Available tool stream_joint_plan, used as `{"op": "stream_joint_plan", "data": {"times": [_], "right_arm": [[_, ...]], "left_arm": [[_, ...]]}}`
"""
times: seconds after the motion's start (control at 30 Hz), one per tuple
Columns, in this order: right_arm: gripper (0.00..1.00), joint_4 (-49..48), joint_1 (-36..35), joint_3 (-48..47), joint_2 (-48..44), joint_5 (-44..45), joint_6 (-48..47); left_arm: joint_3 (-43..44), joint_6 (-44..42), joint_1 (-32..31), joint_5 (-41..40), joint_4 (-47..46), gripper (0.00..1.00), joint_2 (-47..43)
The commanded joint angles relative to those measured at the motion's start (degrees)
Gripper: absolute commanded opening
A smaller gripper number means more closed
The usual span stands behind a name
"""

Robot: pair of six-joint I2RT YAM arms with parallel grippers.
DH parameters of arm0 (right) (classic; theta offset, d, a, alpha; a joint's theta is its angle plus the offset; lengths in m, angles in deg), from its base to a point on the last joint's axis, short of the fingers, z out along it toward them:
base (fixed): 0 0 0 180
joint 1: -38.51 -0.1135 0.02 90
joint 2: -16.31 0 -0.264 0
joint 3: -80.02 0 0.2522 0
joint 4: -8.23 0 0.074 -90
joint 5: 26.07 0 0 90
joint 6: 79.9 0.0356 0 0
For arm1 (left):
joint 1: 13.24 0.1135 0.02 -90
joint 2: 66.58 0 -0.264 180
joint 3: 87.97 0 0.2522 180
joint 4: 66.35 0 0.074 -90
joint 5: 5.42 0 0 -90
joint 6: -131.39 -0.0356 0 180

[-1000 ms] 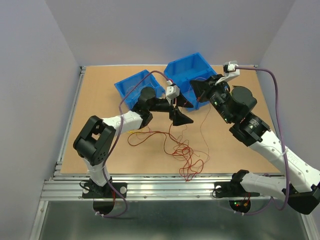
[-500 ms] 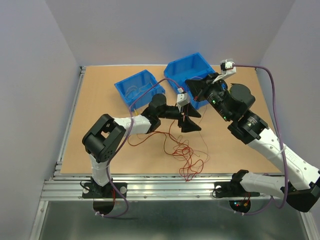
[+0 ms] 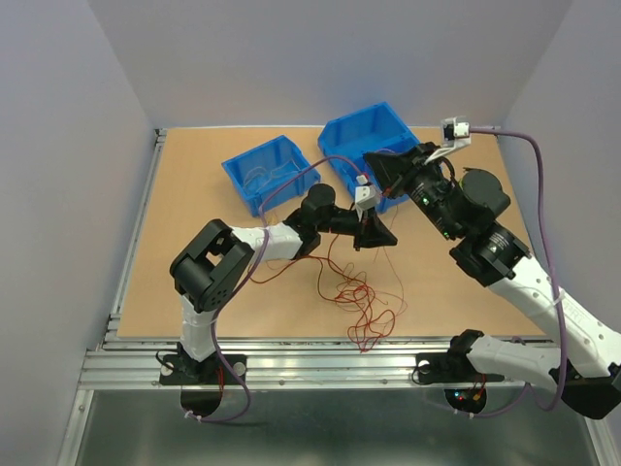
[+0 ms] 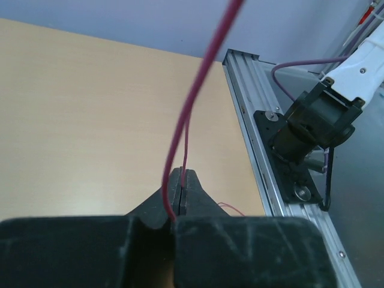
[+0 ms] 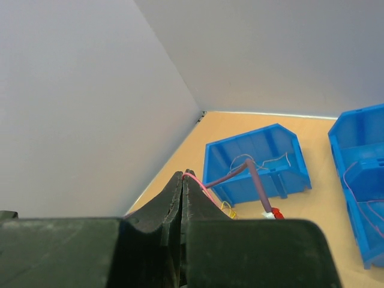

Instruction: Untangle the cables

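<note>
Table point(image 3: 194, 214) looks like smooth matt wood board, w/ brushed metal rail point(image 3: 291, 364) at near edge. Bins point(image 3: 240, 183) are blue plastic, slight sheen. Cables point(image 3: 364, 301) look thin, plastic-coated.

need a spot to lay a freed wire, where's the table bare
Bare wood lies at the far left corner of the wooden tabletop, left of the smaller blue plastic bin. Crowded: the tangle of thin red wires at centre front.
</note>
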Motion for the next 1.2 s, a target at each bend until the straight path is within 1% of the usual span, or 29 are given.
{"op": "stream_joint_plan", "data": {"times": [0.0,0.1,0.2,0.23,0.3,0.33,0.37,0.4,0.5,0.53,0.57,0.67,0.7,0.77,0.9,0.93,0.97,1.07,1.17], "right_arm": [[0.01,-3.82,-0.19,2.6,-5.19,2.01,-0.08],[0.01,-3.82,-0.19,6.46,-8.62,5.61,-1.48],[0.0,-3.82,-0.19,10.33,-13.9,12.46,-3.85],[0.01,-3.82,-0.19,13.22,-16.61,16.66,-4.47],[0.01,-3.82,-0.19,16.13,-19.17,21.16,-6.14],[0.01,-3.73,-0.19,17.62,-20.31,25.45,-6.32],[0.01,-3.82,-0.28,20.77,-21.28,27.23,-6.41],[0.01,-3.82,-0.19,22.28,-23.38,29.51,-6.32],[0.01,-4.25,-0.19,28.0,-25.33,30.24,-5.8],[0.01,-4.43,-0.19,30.18,-25.16,30.06,-5.62],[0.01,-4.69,-0.19,30.9,-24.9,29.8,-5.62],[0.01,-5.14,-0.19,32.57,-22.71,26.82,-5.27],[0.0,-5.4,-0.19,32.93,-20.61,26.03,-5.27],[0.0,-5.49,-0.19,33.46,-18.14,25.32,-4.74],[0.01,-9.25,-0.19,35.56,-13.22,14.18,-5.26],[0.03,-11.18,-0.19,36.0,-12.08,10.32,-5.44],[0.06,-11.72,-0.19,36.01,-10.24,8.54,-6.05],[0.17,-13.3,-0.19,35.57,-7.42,2.13,-7.46],[0.19,-13.31,-0.19,34.69,-5.74,-2.89,-8.16]], "left_arm": [[2.21,-2.45,-0.04,-0.25,-0.05,0.0,-2.07],[2.47,-2.89,0.4,0.89,1.97,0.0,-2.95],[3.7,-2.98,1.72,2.12,5.65,0.0,-3.65],[4.66,-3.24,2.33,2.38,8.62,0.0,-4.09],[5.72,-5.43,2.78,2.48,12.24,0.0,-4.79],[6.95,-6.57,3.04,2.21,14.52,0.0,-5.84],[7.57,-7.8,3.48,2.04,19.33,0.0,-6.55],[8.7,-9.82,3.83,1.51,21.46,0.0,-7.95],[11.08,-11.67,5.67,1.94,28.67,0.0,-10.59],[11.79,-11.68,6.98,2.47,31.91,0.0,-11.12],[12.49,-11.68,7.0,3.0,33.25,0.0,-11.56],[14.07,-11.59,9.8,4.41,36.24,0.0,-13.58],[14.34,-11.68,10.94,4.41,36.86,0.0,-14.81],[14.17,-13.61,11.57,4.15,38.79,0.0,-16.22],[11.97,-15.46,11.92,2.66,39.41,0.0,-20.0],[11.36,-15.72,11.92,1.95,39.41,0.0,-21.31],[11.18,-16.51,11.92,1.6,39.76,0.0,-21.93],[10.04,-17.13,11.92,-1.29,39.94,0.0,-24.04],[9.25,-17.3,11.92,-4.02,39.94,0.0,-25.27]]}}
